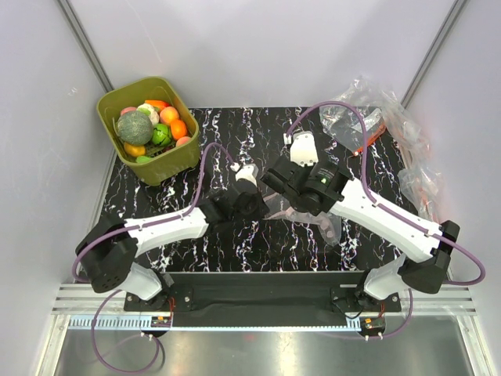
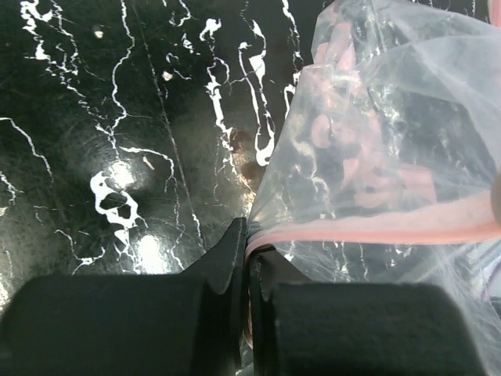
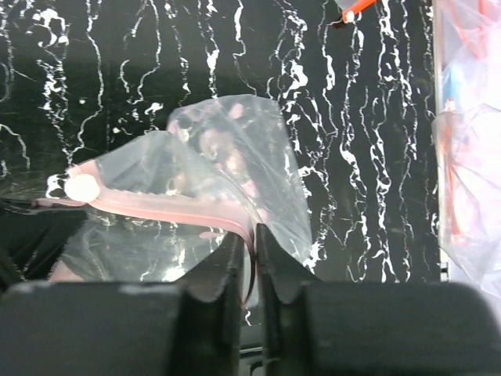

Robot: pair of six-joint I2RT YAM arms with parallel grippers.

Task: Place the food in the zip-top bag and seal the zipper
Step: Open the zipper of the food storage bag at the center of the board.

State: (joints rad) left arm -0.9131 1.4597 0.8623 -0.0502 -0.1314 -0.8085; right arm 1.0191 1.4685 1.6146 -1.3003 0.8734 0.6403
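The clear zip-top bag hangs between my two grippers above the middle of the black marble table. My left gripper is shut on one end of its pink-red zipper. My right gripper is shut on the other end of the zipper, which carries a white slider. The bag sags below the strip; pink blurs show through its film. The food, oranges, a lime, broccoli and pale pieces, lies in the olive-green tub at the back left.
A heap of plainer clear bags with orange-red strips lies at the back right, its edge showing in the right wrist view. Grey walls close in the table on three sides. Purple cables loop over both arms.
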